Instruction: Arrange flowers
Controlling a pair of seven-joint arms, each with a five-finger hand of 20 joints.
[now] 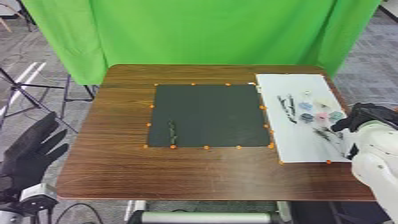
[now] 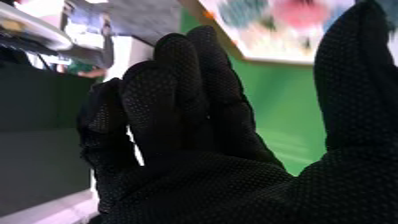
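Our right hand is only partly open, fingers curled, with nothing in its hold, at the three o'clock edge of the desk. Our left hand is open, off the desk toward eight o'clock.

What we have to arrange lies mostly on the white board, on the desk's three o'clock side. A pair of dark stems sits toward the board's ten o'clock, leafy sprigs toward its five, and a pink flower among other loose blooms just past its middle. One green stem rests on the dark mat, toward the mat's eight o'clock, and the rest of the arrangement is probably meant to go there too.

We expect every piece to be very light. The stems should be springy and thin enough to roll from a loose pinch, so we would take them near the middle, thumb against fingertips. The blooms look soft and easily crushed; we would lift them gently by the outer rim. Lying flat, they may skid under our gloves, so we would come down from above and close slowly.
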